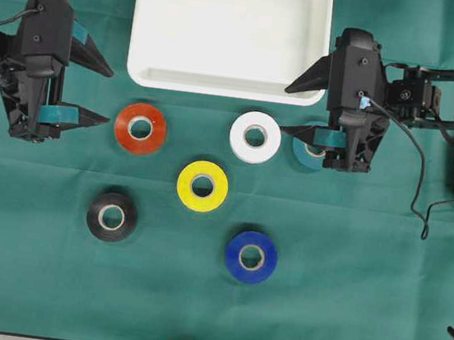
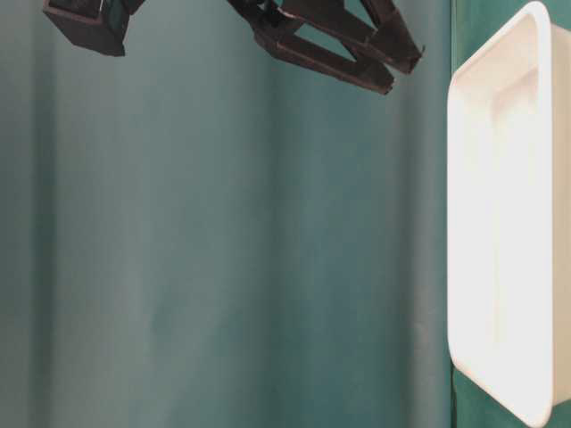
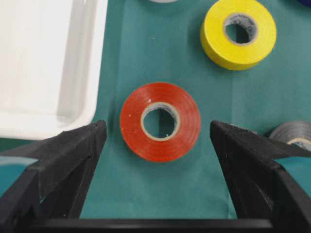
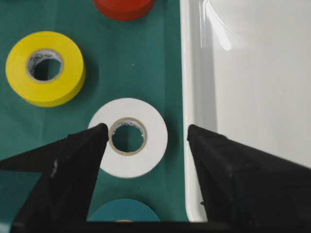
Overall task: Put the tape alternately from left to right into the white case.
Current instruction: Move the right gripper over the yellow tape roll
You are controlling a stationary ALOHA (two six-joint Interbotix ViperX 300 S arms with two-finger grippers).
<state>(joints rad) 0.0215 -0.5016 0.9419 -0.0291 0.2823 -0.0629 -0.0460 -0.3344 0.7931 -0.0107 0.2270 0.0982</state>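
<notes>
No text, label or number can be read anywhere. The yellow tape roll (image 4: 44,67) has faint printing inside its core, too blurred to make out.

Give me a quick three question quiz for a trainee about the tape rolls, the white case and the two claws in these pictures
1. True or false: the white case already holds a tape roll.
2. Multiple choice: which roll lies straight ahead of the left claw in its wrist view? A) yellow roll B) red roll C) blue roll
3. Fill in: the roll partly hidden under the right claw in the overhead view is ____ in colour.

Key
1. False; the case is empty and six rolls lie on the green cloth.
2. B; the open fingers flank the red roll without touching it.
3. Teal; the teal roll sits beside the white roll.
</notes>
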